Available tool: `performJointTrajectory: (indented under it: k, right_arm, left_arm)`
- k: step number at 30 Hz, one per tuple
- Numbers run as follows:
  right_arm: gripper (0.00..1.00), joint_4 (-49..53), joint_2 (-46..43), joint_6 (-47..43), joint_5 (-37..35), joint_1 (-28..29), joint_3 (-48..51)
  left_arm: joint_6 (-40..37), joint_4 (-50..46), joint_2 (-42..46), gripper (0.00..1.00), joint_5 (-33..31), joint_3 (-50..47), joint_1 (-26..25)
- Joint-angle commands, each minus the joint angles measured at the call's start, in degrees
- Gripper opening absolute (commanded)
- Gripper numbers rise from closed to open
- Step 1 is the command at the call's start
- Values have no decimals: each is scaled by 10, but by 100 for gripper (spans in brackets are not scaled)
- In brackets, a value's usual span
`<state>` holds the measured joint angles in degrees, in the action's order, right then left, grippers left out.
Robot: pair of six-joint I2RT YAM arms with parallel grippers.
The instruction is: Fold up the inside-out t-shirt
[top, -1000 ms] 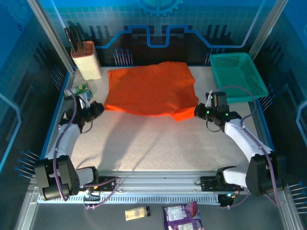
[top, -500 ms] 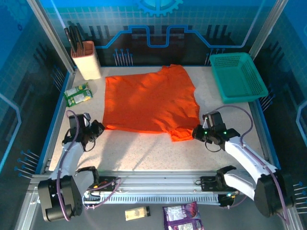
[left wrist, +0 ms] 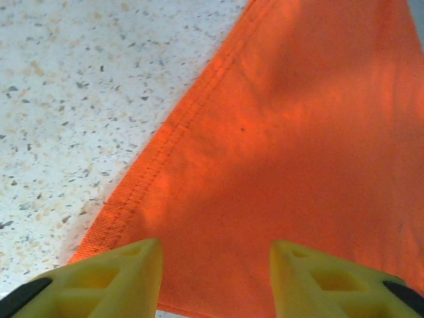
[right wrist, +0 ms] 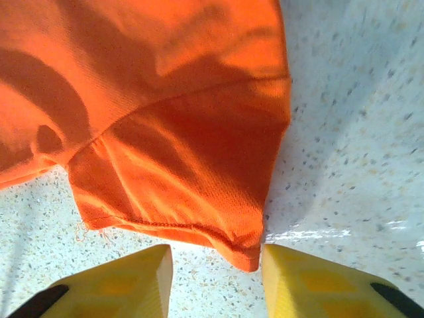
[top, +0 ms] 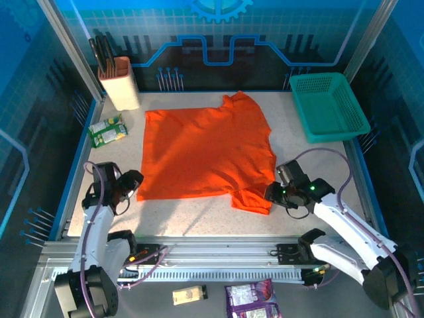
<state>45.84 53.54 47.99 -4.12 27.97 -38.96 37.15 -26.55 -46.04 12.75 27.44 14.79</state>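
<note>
The inside-out t-shirt (top: 205, 152), bright orange-red, lies spread flat on the speckled table (top: 199, 218). One sleeve (top: 252, 199) sticks out at its near right corner. My left gripper (top: 132, 183) sits at the shirt's near left corner. In the left wrist view its yellow fingers (left wrist: 119, 278) stand apart over the hemmed corner of the t-shirt (left wrist: 298, 132), open. My right gripper (top: 270, 193) is at the sleeve. In the right wrist view the right gripper (right wrist: 217, 268) is open, and the sleeve's hem (right wrist: 242, 248) lies loose on the table between its fingers, close to the right one.
A teal mesh basket (top: 329, 106) stands at the back right. A beige holder (top: 120, 85) with dark utensils is at the back left, with green packets (top: 108, 130) near the left edge. The table's metal rail (top: 218, 252) runs along the front.
Both grippers pulled the shirt toward the near edge, spreading it flatter. Their jaws, shut on the cloth before, now stand apart and the shirt lies released.
</note>
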Motion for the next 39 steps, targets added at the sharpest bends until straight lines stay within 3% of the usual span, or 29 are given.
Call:
performJointTrajectory:
  k: [1,8,11,18,24,32,35,39]
  right_arm:
    - [43,44,39,-30,-61,33,-64]
    - [49,-93,184,-121,124,81,-97]
    - [56,-147,240,-128,155,96,-99]
    - [65,-201,322,-112,173,92,-64]
    - [73,-204,316,-73,177,106,-2]
    - [75,-122,250,-11,191,196,10]
    - [76,-71,221,-43,156,175,-39]
    - [78,-66,220,-103,155,74,-86]
  left_arm:
    - [-18,-16,3,46,43,47,1]
    - [-76,-28,-97,46,59,98,-76]
    - [-77,-1,-161,45,62,101,-104]
    - [-32,85,-249,46,80,62,-110]
    - [-10,69,-274,48,-3,30,-97]
    - [11,19,-222,47,-1,-2,-68]
    - [28,27,-189,46,12,0,-69]
    - [19,41,-203,45,40,38,-79]
